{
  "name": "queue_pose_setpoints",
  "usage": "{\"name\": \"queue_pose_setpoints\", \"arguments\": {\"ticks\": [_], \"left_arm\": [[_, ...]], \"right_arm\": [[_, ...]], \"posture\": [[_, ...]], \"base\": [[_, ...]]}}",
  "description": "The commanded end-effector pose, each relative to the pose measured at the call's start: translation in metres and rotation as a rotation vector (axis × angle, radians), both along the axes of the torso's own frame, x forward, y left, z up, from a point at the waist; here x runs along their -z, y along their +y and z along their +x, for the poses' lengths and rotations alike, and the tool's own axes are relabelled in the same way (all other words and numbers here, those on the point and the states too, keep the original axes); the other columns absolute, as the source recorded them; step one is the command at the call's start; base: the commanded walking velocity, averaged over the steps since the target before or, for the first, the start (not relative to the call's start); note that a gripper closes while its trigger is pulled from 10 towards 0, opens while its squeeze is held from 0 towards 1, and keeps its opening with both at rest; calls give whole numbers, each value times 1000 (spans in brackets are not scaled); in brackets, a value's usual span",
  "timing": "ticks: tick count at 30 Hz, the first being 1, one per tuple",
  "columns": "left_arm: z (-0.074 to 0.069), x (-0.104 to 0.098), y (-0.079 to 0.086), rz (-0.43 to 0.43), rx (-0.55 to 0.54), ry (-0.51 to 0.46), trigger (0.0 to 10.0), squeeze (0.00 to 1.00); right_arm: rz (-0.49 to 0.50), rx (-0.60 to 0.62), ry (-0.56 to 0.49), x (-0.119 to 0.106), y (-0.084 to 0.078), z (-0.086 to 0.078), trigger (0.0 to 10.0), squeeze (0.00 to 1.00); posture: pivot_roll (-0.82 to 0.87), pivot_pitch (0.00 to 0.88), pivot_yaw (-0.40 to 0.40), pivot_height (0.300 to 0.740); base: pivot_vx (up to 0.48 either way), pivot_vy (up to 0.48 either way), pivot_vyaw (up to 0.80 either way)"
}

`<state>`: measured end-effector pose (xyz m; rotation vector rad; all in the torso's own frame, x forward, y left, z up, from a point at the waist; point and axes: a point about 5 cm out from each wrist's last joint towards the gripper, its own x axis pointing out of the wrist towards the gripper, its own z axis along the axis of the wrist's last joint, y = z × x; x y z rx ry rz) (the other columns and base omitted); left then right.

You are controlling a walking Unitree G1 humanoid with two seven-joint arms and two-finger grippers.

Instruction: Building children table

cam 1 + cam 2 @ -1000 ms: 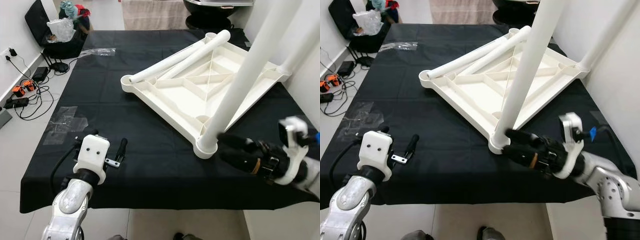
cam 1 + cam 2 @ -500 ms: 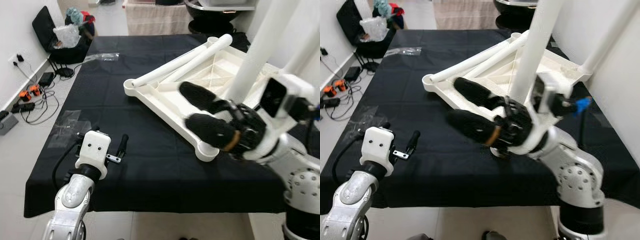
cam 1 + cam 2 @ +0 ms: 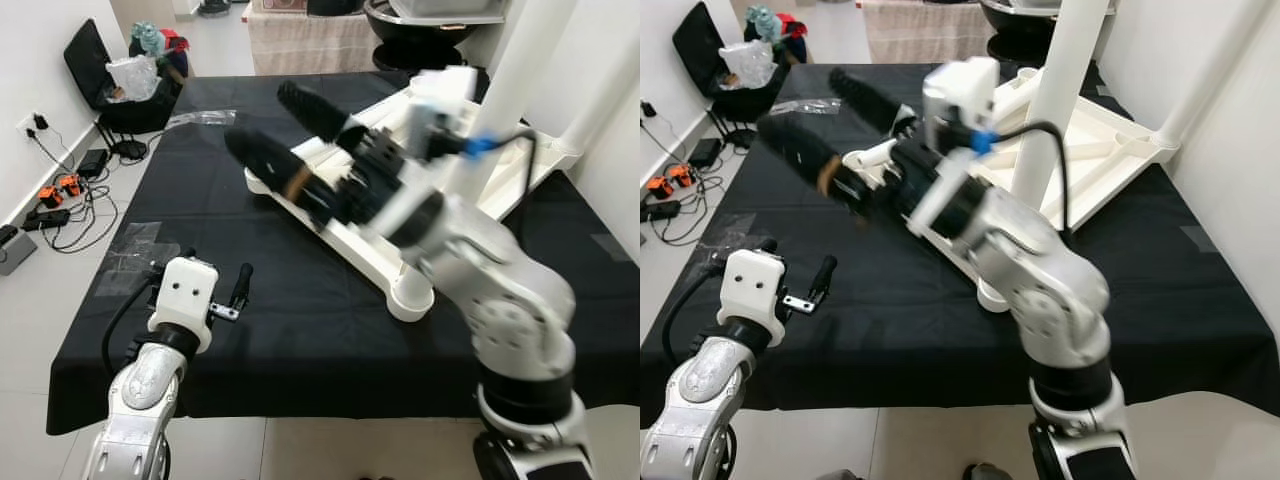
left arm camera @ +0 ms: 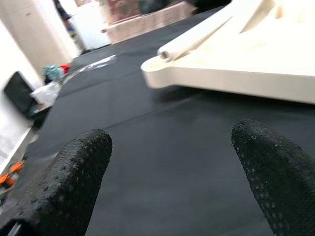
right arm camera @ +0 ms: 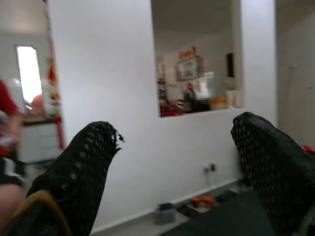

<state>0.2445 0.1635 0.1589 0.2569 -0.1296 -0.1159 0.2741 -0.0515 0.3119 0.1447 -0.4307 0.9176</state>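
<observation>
Right hand (image 3: 275,125) is up in the air over the counter (image 3: 200,200), fingers spread wide and holding nothing, pointing across toward the far left side of the black cloth. I see it blurred in both eye views. My left hand (image 3: 240,290) hovers low near the front left edge of the counter, also released, its two fingers (image 4: 78,162) apart and aimed toward the left corner of the tabletop.

The white children's table (image 3: 400,180) lies upside down on the black cloth, its ribbed underside facing up. One leg (image 3: 510,90) stands upright in the front corner socket (image 3: 410,295); another stands at the far right corner. Two loose legs (image 4: 197,37) rest slanted across the tray toward the left corner.

I judge this to be moulded plastic: light, stiff, hollow and rather slick. The smooth round legs could roll or slip between my fingers, so I would take a loose leg near its middle, squeezing across its width. The tabletop may slide on the cloth when I push a leg in, so bracing its rim seems wise.
</observation>
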Motion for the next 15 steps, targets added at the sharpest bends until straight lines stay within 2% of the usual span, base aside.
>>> {"name": "queue_pose_setpoints", "arguments": {"ticks": [1,3,7,8,11,15], "left_arm": [[-2,2,3,9,-13,4,10000,0],[-4,0,2,8,-13,-1,10000,0],[-4,0,2,8,-14,-3,10000,0],[-5,-1,3,5,-17,-5,10000,0],[-5,-2,3,5,-17,-6,10000,0],[-8,-3,1,-3,-17,-7,10000,0]], "right_arm": [[-36,56,-21,3,7,5,10000,0],[-35,124,-21,5,14,18,10000,0],[-27,141,-16,4,15,22,10000,0],[-35,175,1,6,19,32,10000,0],[-43,191,5,6,21,36,10000,0],[-104,350,19,15,22,57,10000,0]], "posture": [[24,60,-26,740],[30,65,-39,740],[30,65,-39,740],[32,69,-45,740],[33,71,-47,740],[35,86,-59,740]], "base": [[0,0,756],[0,0,728],[0,0,731],[0,0,738],[0,0,742],[0,0,753]]}}
